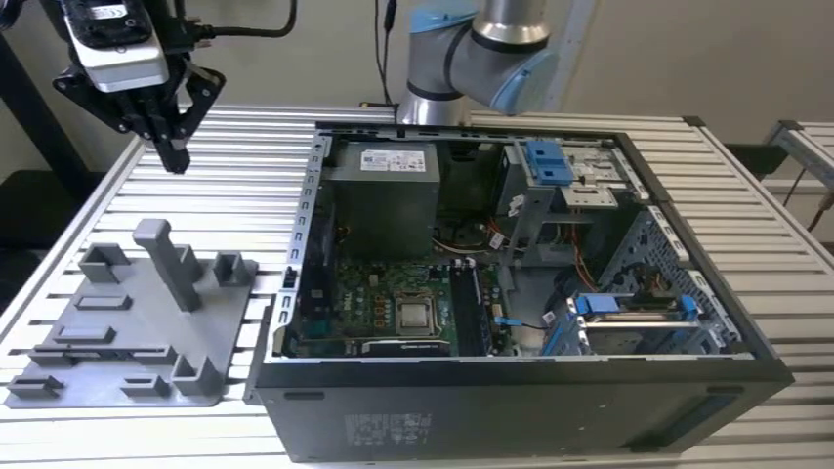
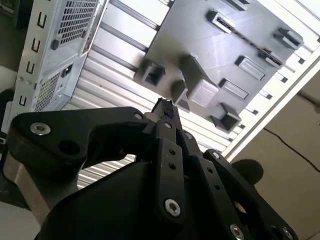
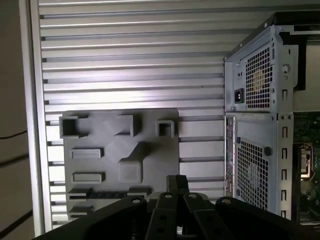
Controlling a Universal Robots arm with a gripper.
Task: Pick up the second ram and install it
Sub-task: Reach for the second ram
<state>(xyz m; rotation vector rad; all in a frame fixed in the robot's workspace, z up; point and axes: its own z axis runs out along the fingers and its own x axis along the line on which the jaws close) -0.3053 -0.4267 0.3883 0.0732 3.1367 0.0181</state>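
One gripper (image 1: 172,156), jaws pinched together on nothing, hangs at the upper left of the exterior view, above one grey tray (image 1: 131,327). The second ram (image 3: 107,194), a single dark strip in the first wrist view, stands edge-on in a tray slot. One open computer case (image 1: 521,410) fills the exterior view's right.

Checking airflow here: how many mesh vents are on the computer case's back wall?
2. One mesh vent sits beside the power socket; the other is further along that wall, by the circuit board. The claw may hide more.
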